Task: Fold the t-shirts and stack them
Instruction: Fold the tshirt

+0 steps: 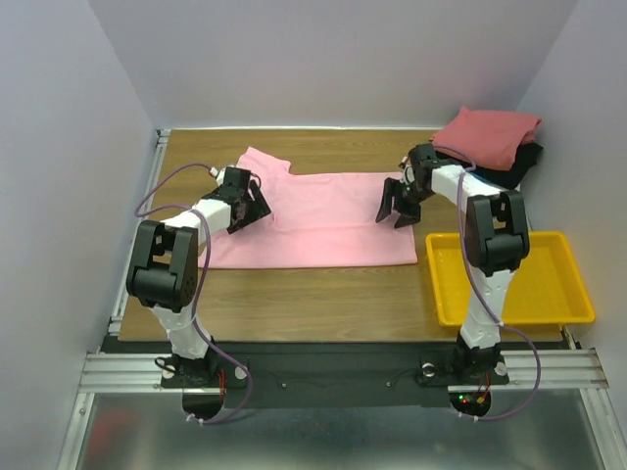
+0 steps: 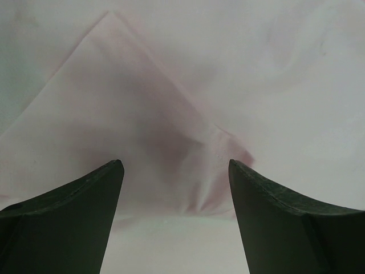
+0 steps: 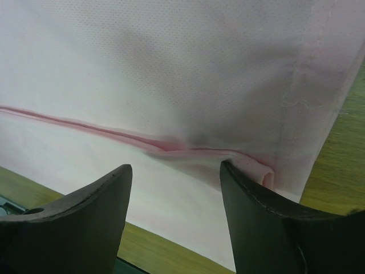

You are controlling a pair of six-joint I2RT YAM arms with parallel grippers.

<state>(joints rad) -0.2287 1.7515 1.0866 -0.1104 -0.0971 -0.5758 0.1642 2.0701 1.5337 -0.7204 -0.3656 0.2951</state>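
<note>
A light pink t-shirt (image 1: 323, 220) lies partly folded on the wooden table (image 1: 323, 294). My left gripper (image 1: 250, 211) is open, low over the shirt's left part near the sleeve; its wrist view shows a folded cloth corner (image 2: 171, 131) between the fingers. My right gripper (image 1: 397, 211) is open, low over the shirt's right end; in its wrist view a folded edge (image 3: 171, 145) of the shirt runs between the fingers, and the right finger (image 3: 251, 200) touches a small roll of cloth. A dusty red shirt (image 1: 490, 132) lies folded on a black one (image 1: 524, 162) at the back right.
A yellow plastic tray (image 1: 578, 308) sits at the front right, beside the right arm. White walls close in the back and both sides. Bare wood shows in front of the pink shirt.
</note>
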